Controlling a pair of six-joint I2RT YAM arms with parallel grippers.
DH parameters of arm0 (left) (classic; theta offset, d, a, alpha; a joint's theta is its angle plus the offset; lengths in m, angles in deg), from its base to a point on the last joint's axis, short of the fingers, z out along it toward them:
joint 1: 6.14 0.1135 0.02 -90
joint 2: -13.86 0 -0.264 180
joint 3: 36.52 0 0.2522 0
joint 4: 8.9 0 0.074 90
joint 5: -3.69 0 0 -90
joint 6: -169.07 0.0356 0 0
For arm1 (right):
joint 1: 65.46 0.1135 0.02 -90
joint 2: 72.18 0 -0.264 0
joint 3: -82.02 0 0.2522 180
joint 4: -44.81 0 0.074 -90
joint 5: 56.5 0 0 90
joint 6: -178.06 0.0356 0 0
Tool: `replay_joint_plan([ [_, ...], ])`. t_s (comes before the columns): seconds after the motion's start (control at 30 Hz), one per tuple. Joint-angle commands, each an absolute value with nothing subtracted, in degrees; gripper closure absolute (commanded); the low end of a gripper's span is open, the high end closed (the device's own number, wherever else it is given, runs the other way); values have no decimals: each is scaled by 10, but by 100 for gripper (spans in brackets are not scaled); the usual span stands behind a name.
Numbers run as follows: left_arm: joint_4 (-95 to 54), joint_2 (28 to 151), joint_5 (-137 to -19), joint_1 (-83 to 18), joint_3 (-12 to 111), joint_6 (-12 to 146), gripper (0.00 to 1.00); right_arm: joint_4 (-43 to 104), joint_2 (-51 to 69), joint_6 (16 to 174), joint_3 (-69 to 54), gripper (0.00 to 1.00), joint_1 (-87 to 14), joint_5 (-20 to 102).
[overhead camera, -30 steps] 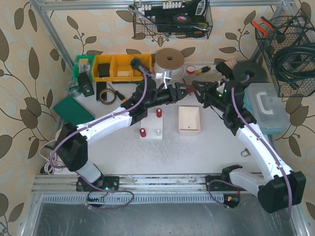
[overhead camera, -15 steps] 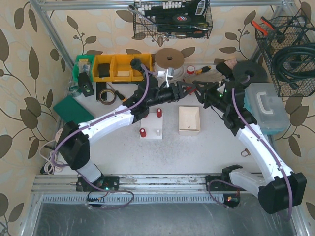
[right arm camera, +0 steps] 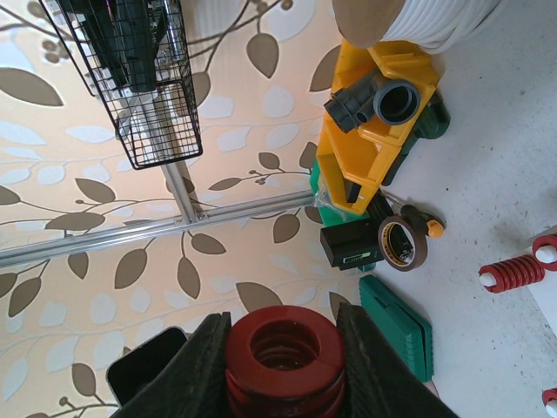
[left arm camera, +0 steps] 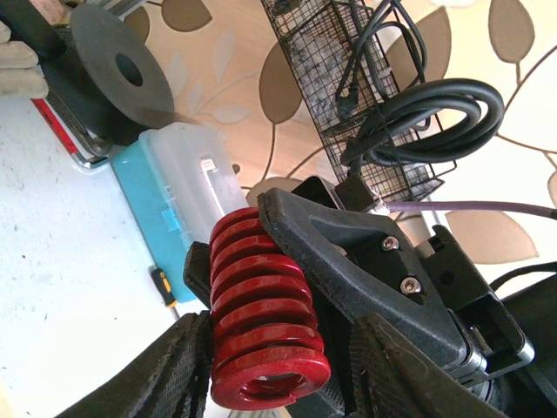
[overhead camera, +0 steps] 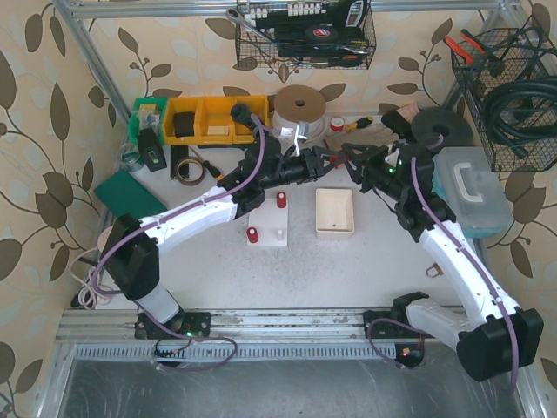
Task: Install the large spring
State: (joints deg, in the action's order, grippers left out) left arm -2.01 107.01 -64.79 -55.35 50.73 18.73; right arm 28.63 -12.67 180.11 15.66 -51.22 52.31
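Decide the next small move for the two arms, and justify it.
Probably close the left jaws fully on the large red spring before the right jaws let go. In the left wrist view the left jaws flank the spring with a gap on one side, while the right jaws clamp it.

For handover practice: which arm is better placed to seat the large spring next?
Left, probably: the left end effector brackets the large spring held by the right end effector, and the white fixture sits nearer it.
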Motion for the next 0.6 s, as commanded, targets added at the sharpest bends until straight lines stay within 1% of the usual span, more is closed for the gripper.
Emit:
replay_joint_plan([
  [0.0,-5,1067,-635,-559,532,189,53,291,-140,1818,148,100,-510,511],
  [0.37,-19,1075,-629,-560,541,189,54,289,-139,1818,146,100,-503,510],
  [0.5,-21,1077,-626,-560,541,188,61,288,-141,1819,148,100,-503,509],
  [0.57,-23,1074,-628,-560,541,188,66,285,-144,1819,150,100,-503,505],
])
